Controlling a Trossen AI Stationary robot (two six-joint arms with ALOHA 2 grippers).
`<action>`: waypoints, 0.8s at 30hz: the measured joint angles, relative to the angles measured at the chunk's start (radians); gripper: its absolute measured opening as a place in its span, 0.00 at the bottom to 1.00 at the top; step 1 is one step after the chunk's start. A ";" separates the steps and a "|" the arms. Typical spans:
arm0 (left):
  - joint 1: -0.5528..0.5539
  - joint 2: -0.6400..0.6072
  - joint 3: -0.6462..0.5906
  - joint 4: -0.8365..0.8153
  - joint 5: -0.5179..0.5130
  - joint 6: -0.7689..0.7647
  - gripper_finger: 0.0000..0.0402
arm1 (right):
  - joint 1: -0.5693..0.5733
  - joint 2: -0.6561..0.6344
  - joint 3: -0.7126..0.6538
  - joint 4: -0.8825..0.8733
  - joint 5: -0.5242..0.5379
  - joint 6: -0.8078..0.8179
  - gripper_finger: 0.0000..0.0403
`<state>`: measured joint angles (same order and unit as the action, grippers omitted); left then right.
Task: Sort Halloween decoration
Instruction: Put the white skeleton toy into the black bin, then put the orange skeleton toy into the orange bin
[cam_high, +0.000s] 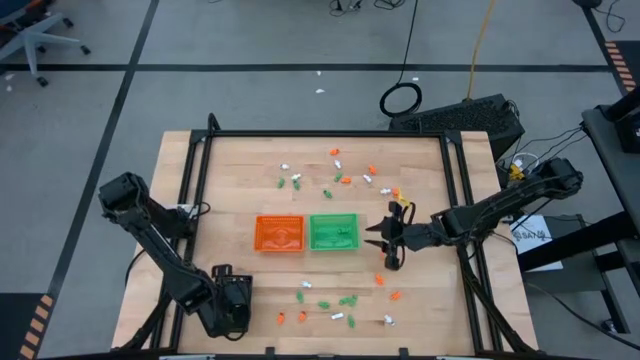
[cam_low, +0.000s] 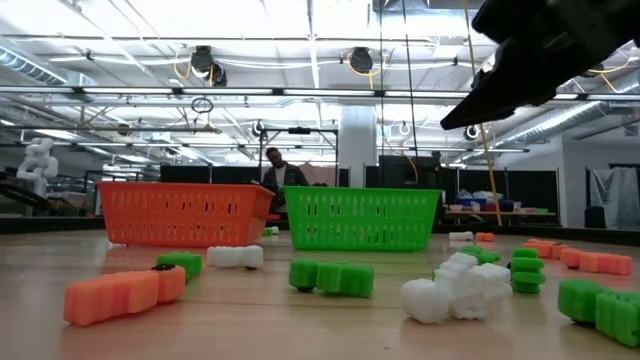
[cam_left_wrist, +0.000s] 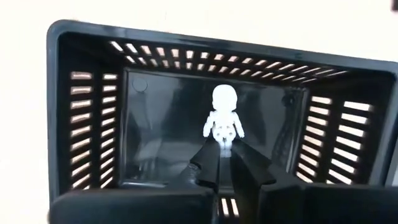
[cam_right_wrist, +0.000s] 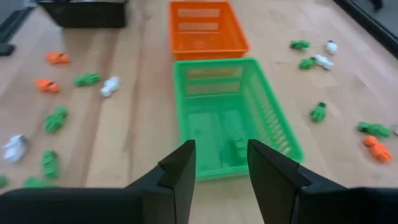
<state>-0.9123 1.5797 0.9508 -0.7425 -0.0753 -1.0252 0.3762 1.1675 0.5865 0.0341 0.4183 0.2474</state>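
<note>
You see the white trinket at the tips of the left fingers, nearly closed, over the black tray; right fingers stand open, empty.

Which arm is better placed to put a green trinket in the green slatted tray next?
Right. The right gripper, fingers open and empty, hovers beside the green slatted tray, with green trinkets nearby. The left gripper is over the black tray with a white figurine.

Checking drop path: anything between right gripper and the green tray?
Nothing: right wrist view shows bare wood between the right gripper and the green tray.
</note>
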 joint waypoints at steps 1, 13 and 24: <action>0.000 0.000 0.000 0.000 0.001 -0.008 0.10 | 0.014 0.000 0.000 0.000 0.001 0.002 0.33; 0.003 0.000 0.000 0.002 0.121 -0.050 0.26 | 0.249 0.000 0.000 0.000 -0.010 0.208 0.33; 0.002 -0.051 0.046 -0.087 0.150 -0.095 0.26 | 0.351 0.000 0.032 -0.100 0.030 0.422 0.33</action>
<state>-0.9104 1.5283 0.9970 -0.8295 0.0745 -1.1202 0.7270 1.1675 0.6189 -0.0661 0.4486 0.6692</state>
